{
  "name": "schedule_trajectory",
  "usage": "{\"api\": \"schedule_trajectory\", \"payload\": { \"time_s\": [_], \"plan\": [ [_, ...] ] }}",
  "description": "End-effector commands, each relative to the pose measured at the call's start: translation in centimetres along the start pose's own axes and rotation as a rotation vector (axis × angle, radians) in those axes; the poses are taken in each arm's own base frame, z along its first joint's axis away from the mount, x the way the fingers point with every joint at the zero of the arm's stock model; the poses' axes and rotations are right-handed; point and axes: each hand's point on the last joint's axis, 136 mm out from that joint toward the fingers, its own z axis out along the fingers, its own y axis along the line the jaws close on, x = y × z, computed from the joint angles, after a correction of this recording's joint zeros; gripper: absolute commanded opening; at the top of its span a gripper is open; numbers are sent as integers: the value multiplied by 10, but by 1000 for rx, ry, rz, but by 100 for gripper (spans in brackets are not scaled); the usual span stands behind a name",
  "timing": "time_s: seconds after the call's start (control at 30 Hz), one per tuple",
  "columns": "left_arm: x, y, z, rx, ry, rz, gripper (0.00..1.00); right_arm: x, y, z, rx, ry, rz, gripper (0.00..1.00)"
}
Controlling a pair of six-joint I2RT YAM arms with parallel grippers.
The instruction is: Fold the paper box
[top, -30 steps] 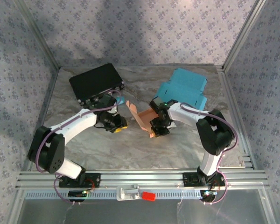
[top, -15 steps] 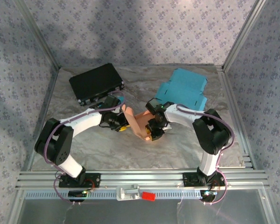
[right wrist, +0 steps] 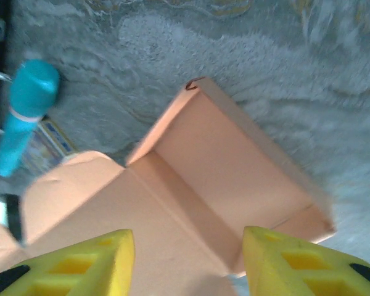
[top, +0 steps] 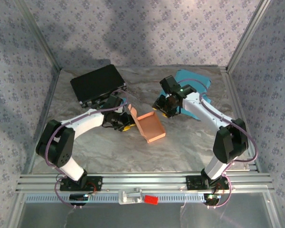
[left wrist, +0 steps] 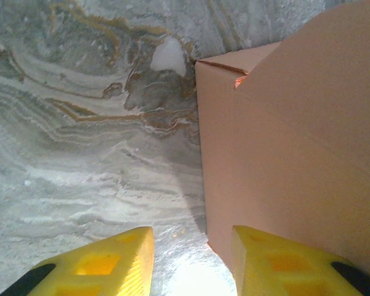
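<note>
Paper box (top: 152, 127) at table (top: 109, 152) centre, tray open upward, 1 flap upright on its left side. Left gripper (left wrist: 191, 240) partly spread, nothing between fingers; box wall just beside 1 finger, contact unclear. Right gripper (right wrist: 188, 243) spread, empty, above box.

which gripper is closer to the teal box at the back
Right. The right gripper sits at the teal box's near-left corner, its arm crossing over it. The left gripper is well to its left, beyond the orange box.
</note>
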Motion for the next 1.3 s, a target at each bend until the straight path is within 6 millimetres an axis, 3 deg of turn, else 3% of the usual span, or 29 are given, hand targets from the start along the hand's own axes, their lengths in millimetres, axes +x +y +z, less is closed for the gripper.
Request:
{"api": "schedule_trajectory", "payload": {
  "time_s": [0.0,0.2,0.37,0.5,0.7,1.1,1.27],
  "plan": [
    [-5,-11,-2,14,4,-4,38,3,-40,24,81,80,-289,51],
    [-8,-10,5,0,12,-9,38,12,-48,54,61,170,-422,59],
    [-18,-15,11,0,14,-9,38,26,-59,76,56,234,-347,59],
    [-30,-24,14,4,11,4,38,41,-60,81,4,251,-246,59],
    [-47,-36,23,12,29,23,38,56,-41,69,-99,236,-120,58],
    [-64,-66,43,89,122,61,37,116,8,73,-207,341,56,56],
    [-70,-67,40,75,128,80,37,96,-6,41,-123,213,-17,56]
  ]
}}
